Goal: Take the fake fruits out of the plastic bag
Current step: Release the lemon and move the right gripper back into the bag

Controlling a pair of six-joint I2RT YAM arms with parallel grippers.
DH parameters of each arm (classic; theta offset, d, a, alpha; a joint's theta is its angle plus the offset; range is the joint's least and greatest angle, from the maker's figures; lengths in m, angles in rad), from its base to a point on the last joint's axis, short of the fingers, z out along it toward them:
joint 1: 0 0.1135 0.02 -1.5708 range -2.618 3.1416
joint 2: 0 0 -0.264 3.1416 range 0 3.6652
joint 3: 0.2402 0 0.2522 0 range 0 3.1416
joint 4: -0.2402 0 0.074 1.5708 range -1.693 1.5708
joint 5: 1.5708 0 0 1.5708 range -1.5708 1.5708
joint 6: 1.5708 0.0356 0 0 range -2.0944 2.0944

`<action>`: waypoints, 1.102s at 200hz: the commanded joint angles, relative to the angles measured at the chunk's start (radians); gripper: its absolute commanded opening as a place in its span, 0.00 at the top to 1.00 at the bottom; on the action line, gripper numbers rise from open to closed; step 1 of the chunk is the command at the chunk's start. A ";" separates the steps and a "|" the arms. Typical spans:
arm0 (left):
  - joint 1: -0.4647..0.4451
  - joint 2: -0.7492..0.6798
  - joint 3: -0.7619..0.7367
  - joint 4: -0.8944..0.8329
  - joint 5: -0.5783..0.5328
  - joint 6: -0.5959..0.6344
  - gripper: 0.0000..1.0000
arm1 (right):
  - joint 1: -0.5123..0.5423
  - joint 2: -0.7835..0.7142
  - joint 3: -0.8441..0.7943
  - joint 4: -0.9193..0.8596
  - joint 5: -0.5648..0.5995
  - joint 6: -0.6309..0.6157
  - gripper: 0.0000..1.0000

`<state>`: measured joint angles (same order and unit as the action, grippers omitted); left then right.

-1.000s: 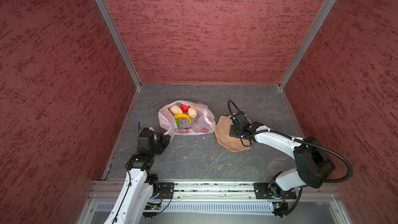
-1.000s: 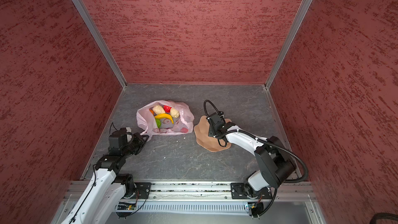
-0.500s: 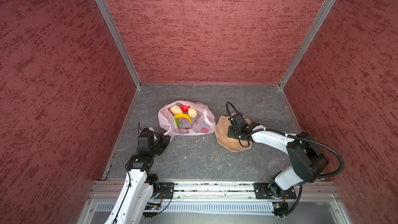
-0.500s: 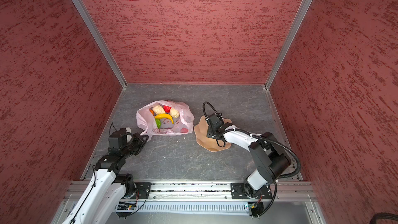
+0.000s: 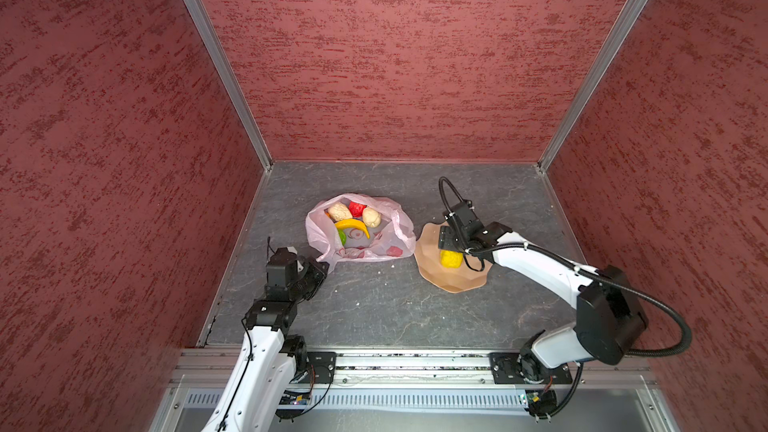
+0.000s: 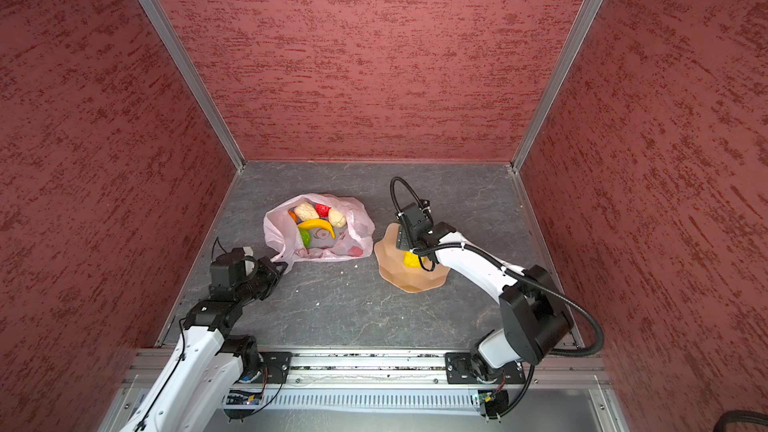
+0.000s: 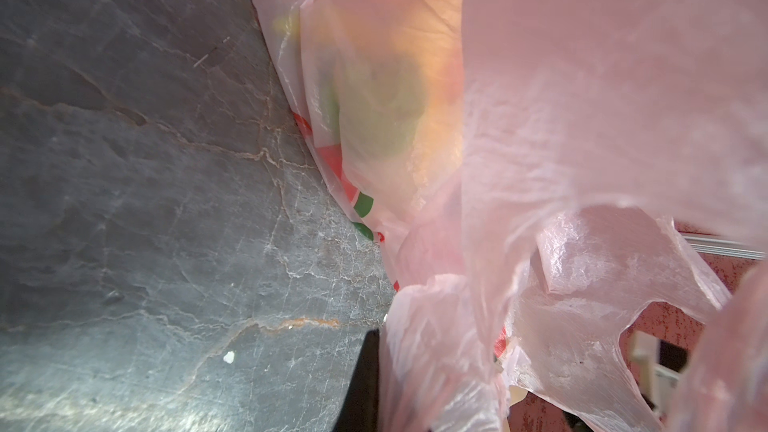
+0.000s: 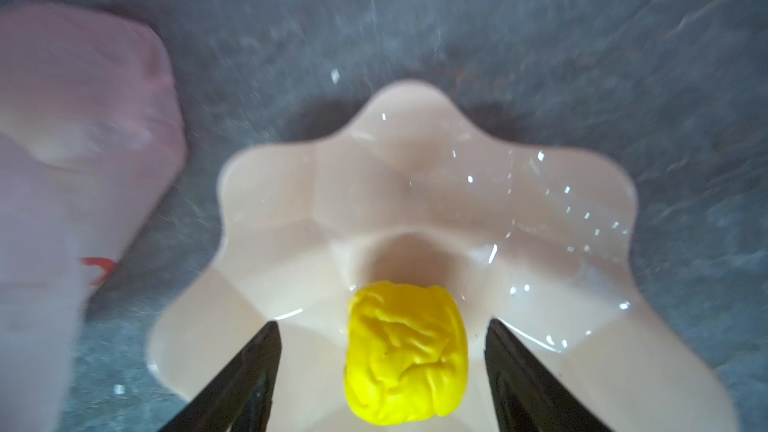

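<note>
The pale-pink plastic bag lies open on the grey floor. Inside it show a yellow banana, a red fruit, two cream lumps and a green fruit. My left gripper is shut on the bag's near corner; in the left wrist view the plastic covers the jaws beside one dark finger. A bumpy yellow fruit lies free on the plate. My right gripper hangs open over it, with a gap on each side.
The tan wavy-edged plate sits just right of the bag. Red textured walls close in the floor on three sides. A metal rail with both arm bases runs along the front edge.
The right gripper's jaws have spread apart and the yellow fruit now shows, lying on the plate. The left arm and the bag have not moved.
</note>
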<state>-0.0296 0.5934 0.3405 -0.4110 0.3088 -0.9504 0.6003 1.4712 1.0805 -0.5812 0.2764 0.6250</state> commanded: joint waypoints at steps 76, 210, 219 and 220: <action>-0.006 0.000 -0.011 0.011 -0.005 0.011 0.94 | 0.321 0.187 0.652 0.122 0.035 -0.462 0.41; -0.006 -0.027 -0.027 -0.024 -0.003 0.013 0.94 | 0.350 0.743 1.009 -0.071 -0.214 -0.371 0.45; -0.007 -0.032 -0.031 -0.029 -0.002 0.013 0.94 | 0.340 0.758 1.010 -0.079 -0.205 -0.359 0.45; -0.007 -0.033 -0.033 -0.029 -0.002 0.013 0.94 | 0.339 0.760 1.010 -0.079 -0.203 -0.357 0.45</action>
<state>-0.0296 0.5781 0.3264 -0.4164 0.3092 -0.9497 0.9695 2.2158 2.0403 -0.6292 0.0814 0.2333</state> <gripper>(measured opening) 0.065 0.547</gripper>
